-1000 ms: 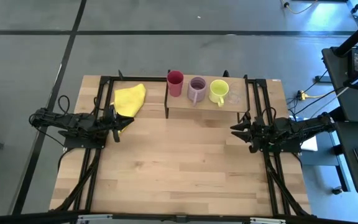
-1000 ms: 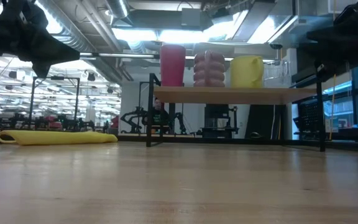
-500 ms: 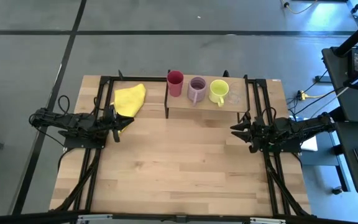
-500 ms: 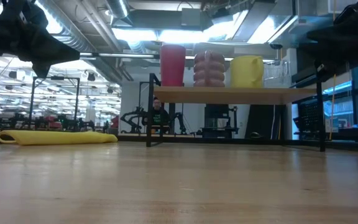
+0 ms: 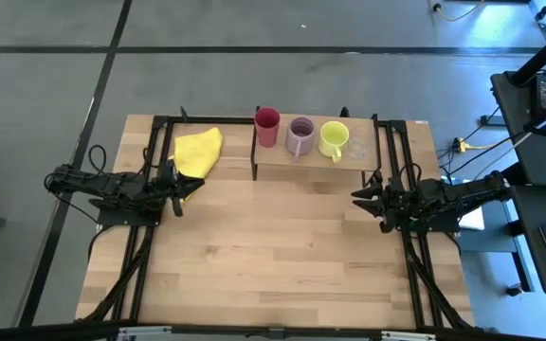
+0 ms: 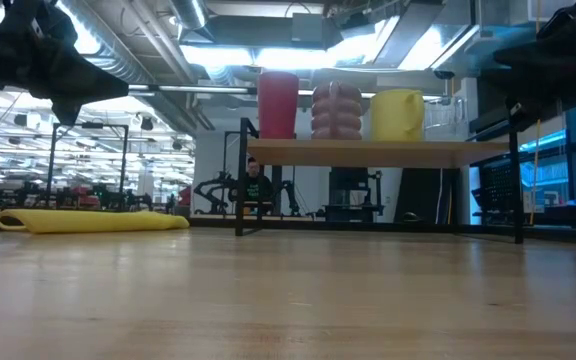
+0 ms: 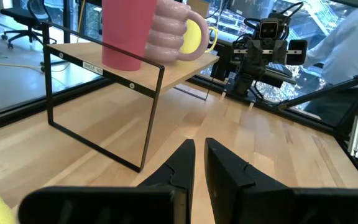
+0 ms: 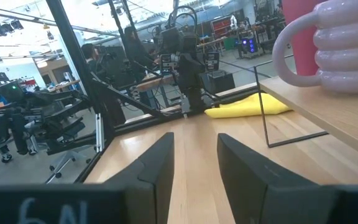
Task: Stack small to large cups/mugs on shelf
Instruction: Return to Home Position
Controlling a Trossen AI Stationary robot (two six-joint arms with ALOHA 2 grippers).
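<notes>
Four cups stand in a row on the light-wood shelf [image 5: 313,167] at the table's far side: a dark red cup [image 5: 267,126], a lilac mug [image 5: 300,137], a yellow-green mug [image 5: 333,139] and a clear glass [image 5: 358,148]. In the low view they rest upright on the shelf board [image 6: 378,152]. My left gripper [image 5: 186,189] hovers left of the shelf, shut and empty; its wrist view [image 7: 199,149] looks at the shelf. My right gripper [image 5: 358,197] hovers by the shelf's near right corner, open and empty, as its wrist view [image 8: 196,140] shows.
A yellow cloth [image 5: 198,152] lies on the table left of the shelf. Black frame rails [image 5: 150,237] run along both table sides. The bare tabletop [image 5: 282,246] spreads in front of the shelf. People [image 6: 256,185] show in the room behind.
</notes>
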